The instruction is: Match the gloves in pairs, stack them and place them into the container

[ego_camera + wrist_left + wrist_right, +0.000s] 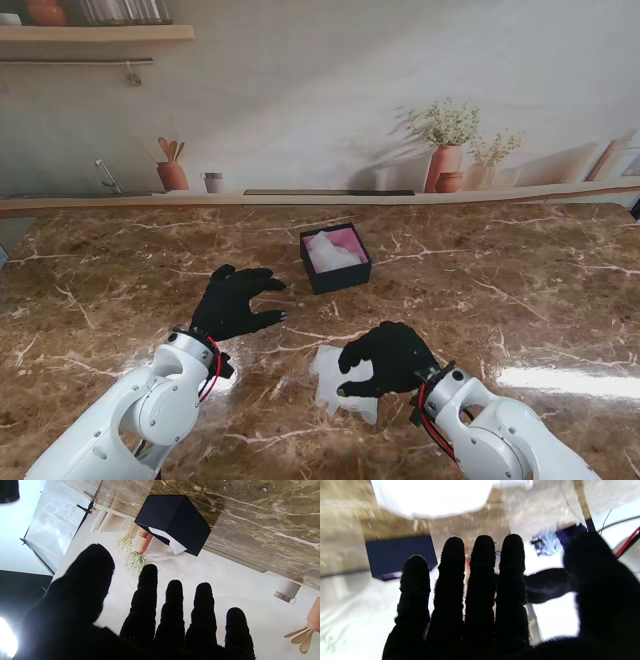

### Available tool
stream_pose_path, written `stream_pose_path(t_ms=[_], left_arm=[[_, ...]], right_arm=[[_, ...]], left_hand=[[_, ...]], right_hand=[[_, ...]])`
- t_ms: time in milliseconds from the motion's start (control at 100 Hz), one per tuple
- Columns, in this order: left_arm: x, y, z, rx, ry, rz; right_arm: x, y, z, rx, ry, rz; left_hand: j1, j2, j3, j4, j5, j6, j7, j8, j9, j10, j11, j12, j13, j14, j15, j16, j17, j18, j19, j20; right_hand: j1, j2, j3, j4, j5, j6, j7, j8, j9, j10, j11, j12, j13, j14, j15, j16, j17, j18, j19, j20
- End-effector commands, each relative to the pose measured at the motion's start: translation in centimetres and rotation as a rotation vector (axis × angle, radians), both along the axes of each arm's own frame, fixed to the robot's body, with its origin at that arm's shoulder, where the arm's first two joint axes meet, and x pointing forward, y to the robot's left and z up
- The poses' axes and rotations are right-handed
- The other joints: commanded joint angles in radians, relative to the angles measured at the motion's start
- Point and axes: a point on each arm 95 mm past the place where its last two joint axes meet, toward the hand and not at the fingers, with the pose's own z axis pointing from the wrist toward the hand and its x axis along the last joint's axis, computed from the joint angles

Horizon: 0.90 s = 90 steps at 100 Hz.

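Table [520, 290] of brown veined marble look, polished and glossy with light glare; container [335, 258] matt dark, smooth-sided; glove [340, 385] thin, whitish, translucent, plastic-like film; both hands, left hand [232, 303] and right hand [388, 358], covered in matt black knit cloth, ribbed and fuzzy; arm shells [150, 405] glossy white plastic.

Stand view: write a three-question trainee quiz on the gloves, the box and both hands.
1. True or false: the dark box already holds something white.
2. Which hand lies over the white glove on the table: A left hand, B right hand?
3. Fill in: the left hand's fingers are spread and it holds ____.

Key: 1 true. 2 B. 3 nothing.
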Motion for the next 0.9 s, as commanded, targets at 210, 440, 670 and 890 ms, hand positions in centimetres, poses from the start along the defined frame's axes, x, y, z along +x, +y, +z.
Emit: stream_pose_path(t_ms=[210, 440, 670, 890], left_arm=[[-0.5, 0.4, 0.2, -0.004, -0.019, 0.005], [-0.7, 1.3, 0.2, -0.002, -0.024, 0.02], [-0.9, 1.8, 0.2, 0.001, -0.026, 0.024], [-0.9, 1.7, 0.1, -0.003, -0.021, 0.02]], right_arm=[[4.3, 2.8, 1.9, -0.16, -0.055, 0.132], [6.7, 5.4, 0.6, -0.369, -0.024, 0.279], [7.3, 6.2, -1.8, -0.546, -0.011, 0.357], [7.8, 5.7, -4.1, -0.629, -0.049, 0.345]], left_hand=[[0.001, 0.03, -0.034, 0.021, -0.006, -0.029, -0.006, 0.007, -0.007, -0.027, -0.019, -0.011, -0.047, -0.045, -0.032, -0.012, -0.025, 0.001, -0.038, 0.027], [0.004, 0.031, -0.034, 0.021, -0.006, -0.028, -0.007, 0.007, -0.009, -0.03, -0.02, -0.012, -0.048, -0.046, -0.033, -0.012, -0.025, 0.001, -0.043, 0.026], [0.003, 0.031, -0.037, 0.021, -0.004, -0.027, -0.006, 0.007, -0.008, -0.03, -0.019, -0.012, -0.045, -0.046, -0.032, -0.013, -0.026, 0.003, -0.047, 0.025], [0.003, 0.031, -0.036, 0.021, 0.0, -0.028, -0.004, 0.008, -0.007, -0.028, -0.02, -0.012, -0.045, -0.042, -0.032, -0.012, -0.026, 0.004, -0.05, 0.027]], right_hand=[[0.112, -0.219, 0.504, -0.035, -0.157, 0.02, -0.185, 0.059, -0.178, -0.035, -0.088, -0.034, -0.081, -0.059, -0.197, -0.101, -0.075, -0.017, -0.233, -0.13], [0.122, -0.256, 0.466, -0.055, -0.426, 0.131, -0.378, -0.027, -0.481, 0.004, -0.211, -0.155, -0.259, -0.052, -0.37, -0.255, -0.162, -0.032, -0.378, -0.174], [0.106, -0.246, 0.427, -0.06, -0.589, 0.208, -0.476, -0.06, -0.58, 0.036, -0.222, -0.211, -0.314, 0.0, -0.375, -0.283, -0.189, -0.02, -0.407, -0.164], [0.082, -0.272, 0.43, -0.075, -0.616, 0.211, -0.485, -0.027, -0.552, -0.011, -0.091, -0.149, -0.327, -0.019, -0.338, -0.261, -0.198, -0.037, -0.401, -0.125]])
